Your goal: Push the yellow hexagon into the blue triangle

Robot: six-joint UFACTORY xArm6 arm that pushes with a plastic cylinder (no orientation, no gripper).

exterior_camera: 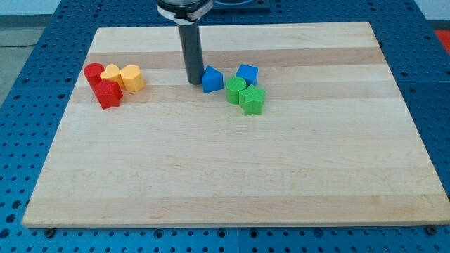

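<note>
The yellow hexagon (132,77) sits at the view's upper left, in a cluster of red and yellow blocks. The blue triangle (211,79) sits near the view's top centre. My tip (193,82) stands on the board right at the blue triangle's left side, touching or nearly touching it. The yellow hexagon is well to the left of my tip, with a bare gap between them.
A red round block (93,72), a yellow block (111,74) and a red star block (107,93) crowd the hexagon's left. A blue cube (247,74), a green block (235,89) and a green star (252,100) sit right of the triangle. The wooden board (232,176) lies on a blue perforated table.
</note>
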